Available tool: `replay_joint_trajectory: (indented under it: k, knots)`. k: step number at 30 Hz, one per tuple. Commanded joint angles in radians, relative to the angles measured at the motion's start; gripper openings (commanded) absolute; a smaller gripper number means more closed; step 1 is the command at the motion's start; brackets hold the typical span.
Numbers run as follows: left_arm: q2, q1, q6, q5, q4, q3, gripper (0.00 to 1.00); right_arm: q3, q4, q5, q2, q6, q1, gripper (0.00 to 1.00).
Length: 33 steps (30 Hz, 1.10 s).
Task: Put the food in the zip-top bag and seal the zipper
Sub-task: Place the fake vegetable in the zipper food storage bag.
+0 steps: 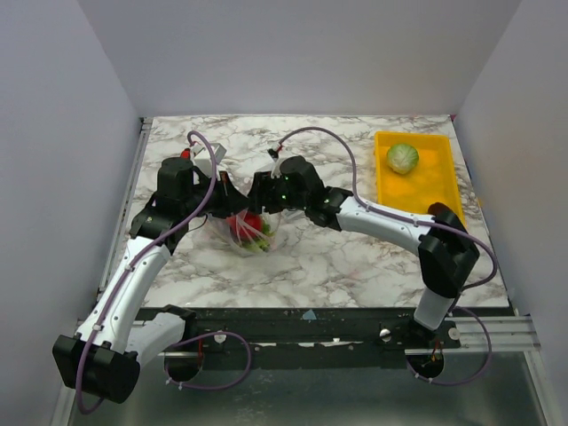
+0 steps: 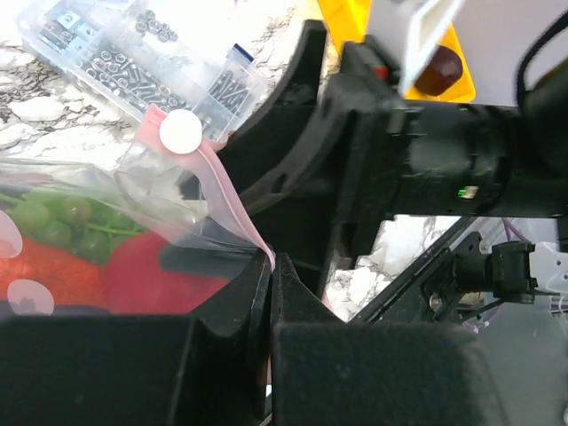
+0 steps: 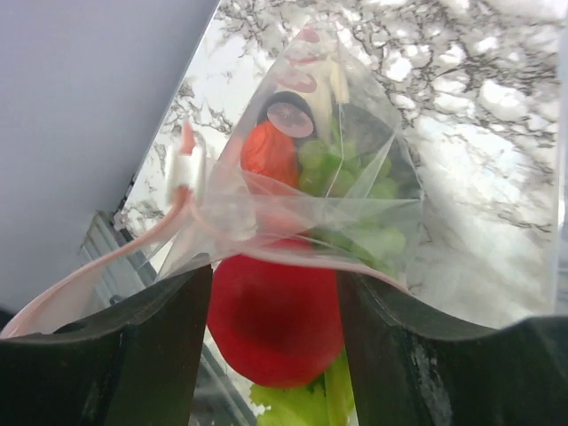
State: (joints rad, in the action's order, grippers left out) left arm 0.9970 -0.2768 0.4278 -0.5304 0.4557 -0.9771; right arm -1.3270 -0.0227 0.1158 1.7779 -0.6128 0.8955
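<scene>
The clear zip-top bag hangs between my two grippers at mid-table. My left gripper is shut on the pink zipper at the bag's mouth corner; it also shows from above. My right gripper reaches into the mouth, its fingers open in front of the red round fruit, with the zipper draped across them. Green grapes and an orange-red piece lie deeper in the bag. The cabbage ball sits in the yellow tray. A dark maroon piece shows in the tray.
A rigid clear box of small hardware lies just behind the bag. The yellow tray stands at the back right of the marble table. Grey walls close in the left, right and far sides.
</scene>
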Motion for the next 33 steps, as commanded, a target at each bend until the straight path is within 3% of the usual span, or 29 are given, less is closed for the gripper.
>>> replay_joint_trajectory:
  k: [1, 10, 18, 27, 31, 33]
  knots:
    - [-0.008, -0.001, 0.005, -0.018, -0.033, -0.011, 0.0, 0.01, 0.082, -0.036, -0.115, 0.025, 0.004, 0.63]
    - [0.0, -0.001, 0.003, -0.023, -0.031, -0.014, 0.0, 0.135, 0.184, 0.084, -0.242, 0.082, 0.013, 0.66]
    - [-0.001, -0.001, 0.001, -0.028, -0.037, -0.01, 0.0, 0.126, 0.177, 0.141, -0.174, 0.115, 0.049, 0.47]
    - [-0.014, 0.0, 0.014, -0.069, -0.065, 0.0, 0.0, 0.137, 0.157, 0.145, -0.1, 0.145, 0.069, 0.37]
    - [-0.022, -0.001, 0.027, -0.114, -0.099, 0.01, 0.0, 0.19, 0.038, 0.136, -0.072, 0.143, 0.078, 0.3]
    - [-0.024, -0.001, 0.042, -0.147, -0.126, 0.02, 0.0, 0.273, -0.182, 0.116, -0.079, 0.115, 0.084, 0.29]
